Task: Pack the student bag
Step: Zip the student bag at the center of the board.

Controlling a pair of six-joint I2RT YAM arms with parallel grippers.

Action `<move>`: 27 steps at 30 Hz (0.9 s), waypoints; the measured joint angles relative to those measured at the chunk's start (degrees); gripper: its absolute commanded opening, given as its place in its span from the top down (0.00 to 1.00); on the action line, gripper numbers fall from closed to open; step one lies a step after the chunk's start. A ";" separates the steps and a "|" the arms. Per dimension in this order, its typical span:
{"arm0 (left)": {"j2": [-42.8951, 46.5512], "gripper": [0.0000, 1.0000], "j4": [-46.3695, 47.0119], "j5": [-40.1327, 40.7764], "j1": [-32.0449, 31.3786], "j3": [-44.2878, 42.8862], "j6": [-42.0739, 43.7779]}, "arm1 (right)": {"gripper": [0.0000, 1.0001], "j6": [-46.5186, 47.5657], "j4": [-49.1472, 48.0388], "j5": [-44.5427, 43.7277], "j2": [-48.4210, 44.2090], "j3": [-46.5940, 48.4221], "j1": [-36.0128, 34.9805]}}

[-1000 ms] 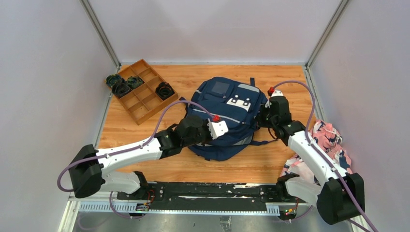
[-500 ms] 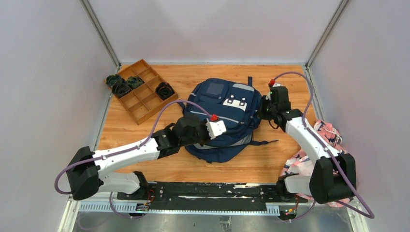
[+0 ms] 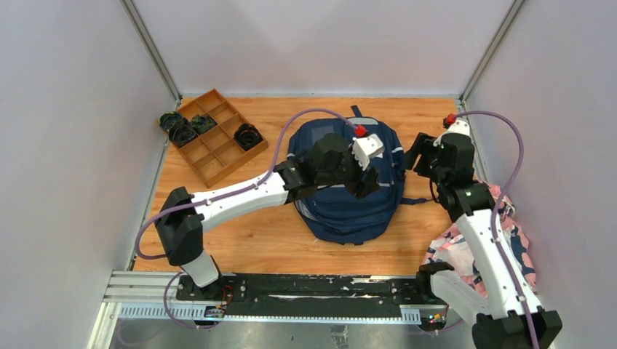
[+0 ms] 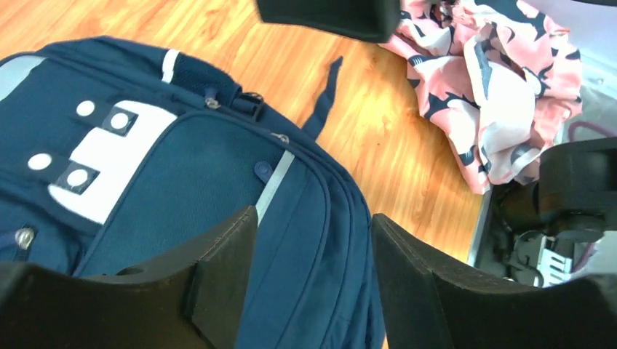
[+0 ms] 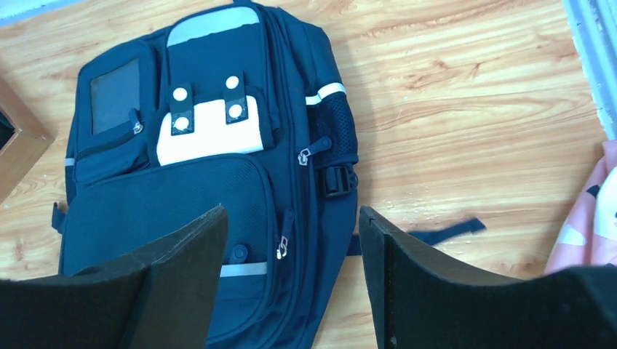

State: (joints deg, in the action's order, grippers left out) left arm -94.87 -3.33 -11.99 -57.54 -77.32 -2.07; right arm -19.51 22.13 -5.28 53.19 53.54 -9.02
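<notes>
The left hand (image 3: pixel 366 182) hangs over the middle of the student bag (image 3: pixel 349 211), fingers spread wide with nothing between them; its wrist view looks down past both fingers onto the navy fabric and a grey stripe. The bag lies flat at the centre of the bench (image 3: pixel 240 240), front up, showing its white dotted patch and grey panel. The right hand (image 3: pixel 415 153) is also spread and empty, near the bag's right edge. Farther right, a pink-and-navy cloth bundle (image 3: pixel 506 218) lies at the bench's edge.

1 student bag (image 3: pixel 349 211), 1 tray (image 3: pixel 212 157), 4 dark coils (image 3: pixel 247 134) (in tray), 1 cloth bundle (image 3: pixel 447 251).
</notes>
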 measured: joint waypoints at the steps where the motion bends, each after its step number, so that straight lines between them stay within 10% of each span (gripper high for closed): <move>1: 0.61 0.33 -0.11 0.70 0.11 -0.11 -1.66 | 0.30 0.20 0.33 -0.15 -1.01 0.09 0.00; 8: 16.17 0.32 -1.73 2.23 13.64 9.03 -14.78 | 0.30 2.84 1.84 4.90 -1.51 0.63 -4.00; 18: 35.39 0.32 -13.55 7.48 43.87 28.98 -31.50 | 0.42 9.27 -1.09 -6.23 23.02 10.84 -46.66; 27: 42.27 0.33 -22.08 4.83 54.86 33.24 -36.06 | 0.51 16.17 -1.60 -8.72 49.00 25.22 -51.74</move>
State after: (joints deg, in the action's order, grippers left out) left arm -52.60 -25.41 -7.16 -2.68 -44.07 -38.13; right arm -3.33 20.53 -14.00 102.19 78.76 -60.75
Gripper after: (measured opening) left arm 0.675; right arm 0.500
